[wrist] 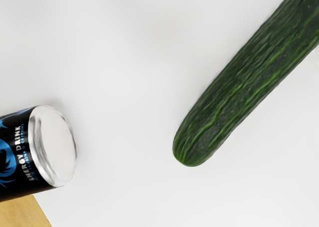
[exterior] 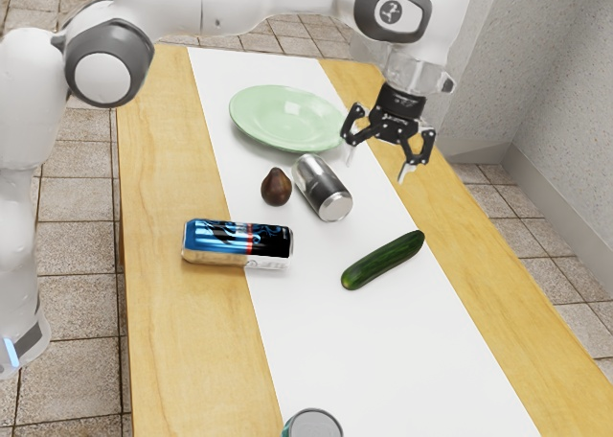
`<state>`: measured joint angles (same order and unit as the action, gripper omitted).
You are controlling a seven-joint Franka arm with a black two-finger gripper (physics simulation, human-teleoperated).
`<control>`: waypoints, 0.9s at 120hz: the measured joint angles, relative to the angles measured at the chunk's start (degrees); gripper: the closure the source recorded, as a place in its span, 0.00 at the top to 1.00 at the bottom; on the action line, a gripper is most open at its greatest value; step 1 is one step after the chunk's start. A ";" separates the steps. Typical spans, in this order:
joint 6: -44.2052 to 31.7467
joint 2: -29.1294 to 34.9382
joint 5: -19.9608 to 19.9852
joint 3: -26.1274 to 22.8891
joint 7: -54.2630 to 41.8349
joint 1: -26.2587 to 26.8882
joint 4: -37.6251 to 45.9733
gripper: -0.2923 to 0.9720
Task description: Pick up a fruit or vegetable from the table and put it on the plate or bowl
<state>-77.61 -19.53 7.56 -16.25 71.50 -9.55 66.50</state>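
Observation:
A dark green cucumber [exterior: 384, 259] [wrist: 246, 82] lies on the white runner [exterior: 383, 341] toward the exterior view's right. A small brown fruit [exterior: 277, 186] stands near the middle, just in front of a pale green plate [exterior: 283, 117] at the far end. My gripper [exterior: 378, 159] hangs open in the air above the table, to the right of the plate and well above the cucumber, with nothing between its fingers.
A silver can [exterior: 322, 187] lies on its side beside the brown fruit. A blue energy drink can [exterior: 237, 243] [wrist: 35, 152] lies to the left of the cucumber. Another can's top [exterior: 312, 424] shows at the near edge. Wood table [exterior: 172, 312] borders the runner.

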 joint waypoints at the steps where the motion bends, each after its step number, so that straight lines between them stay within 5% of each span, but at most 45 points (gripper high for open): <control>1: -0.13 -0.54 -0.11 -0.10 -0.37 -0.03 -0.21 0.77; 36: -10.53 -5.55 -0.55 -1.15 -12.64 1.37 9.14 0.77; 75: -18.05 -10.82 -0.24 -0.80 -23.31 0.63 9.22 0.77; 108: -20.79 -12.87 0.50 -0.54 -29.18 -0.21 9.53 0.60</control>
<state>-98.40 -32.41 8.06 -16.79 42.32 -9.76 76.02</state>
